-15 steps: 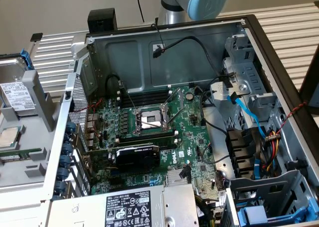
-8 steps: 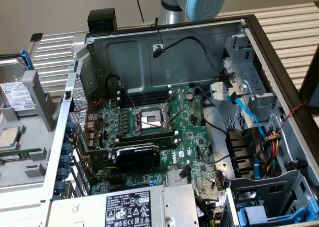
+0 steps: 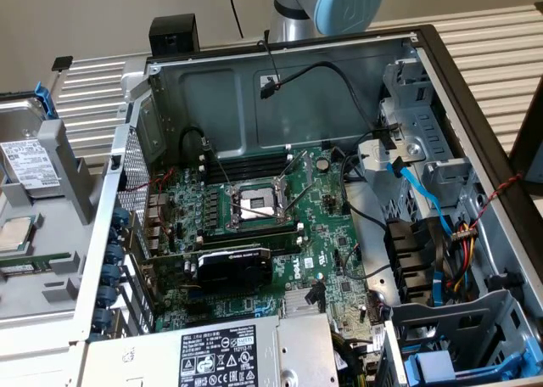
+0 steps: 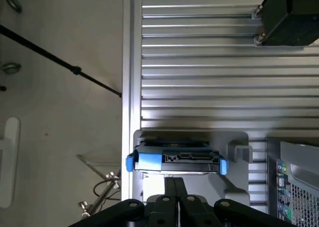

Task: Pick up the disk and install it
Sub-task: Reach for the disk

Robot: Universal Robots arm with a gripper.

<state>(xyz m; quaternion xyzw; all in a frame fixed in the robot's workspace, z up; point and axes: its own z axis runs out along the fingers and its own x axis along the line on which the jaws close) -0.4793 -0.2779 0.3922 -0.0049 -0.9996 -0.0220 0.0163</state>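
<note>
The disk [image 3: 30,162], silver with a white label and a blue carrier, stands tilted in a grey holder [image 3: 72,171] outside the computer case, at the exterior view's left. The wrist view looks down on the disk's connector edge [image 4: 174,162], with blue carrier ends on both sides. My gripper [image 4: 174,179] hangs right over that edge with its two black fingers [image 4: 170,187] pressed together and nothing between them. Whether the tips touch the disk I cannot tell. Part of the arm [image 3: 344,3] shows behind the case.
The open computer case [image 3: 441,73] holds a motherboard [image 3: 280,226], cables and a grey power-supply box [image 3: 221,353]. A blue drive bay [image 3: 441,366] sits at the near right corner. A small CPU chip [image 3: 15,234] lies beside the disk's holder. A black box [image 4: 291,13] stands on the slatted table.
</note>
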